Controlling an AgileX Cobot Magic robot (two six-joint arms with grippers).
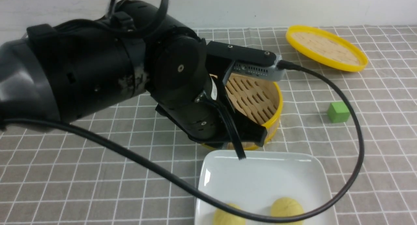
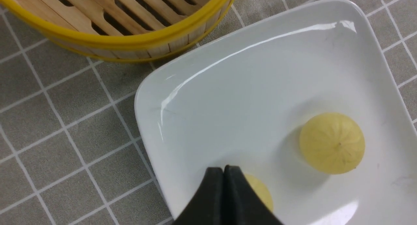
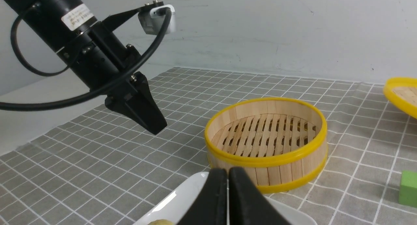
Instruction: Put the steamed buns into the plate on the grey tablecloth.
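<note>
- Left gripper [image 2: 224,169], is it holding a bun?
- No. Its two black fingers [image 2: 211,194] are pressed together with nothing between them. The right gripper [image 3: 228,170] is pinched tight too, and empty.
- Where are the steamed buns [image 1: 286,209]?
- Both sit in the plate [image 2: 228,97]. One bun [image 2: 259,189] peeks out just behind the left fingers. The other bun [image 2: 331,142] is off to one side, apart from them.
- Which way do they point?
- They are round, so no side is longer. Their domed tops face up.
- And around the plate?
- It lies on the grey tablecloth [image 1: 97,172], with the steamer basket [image 1: 279,102] just beside it. The lid [image 1: 325,49] and the green cube [image 1: 338,112] are farther off.
</note>
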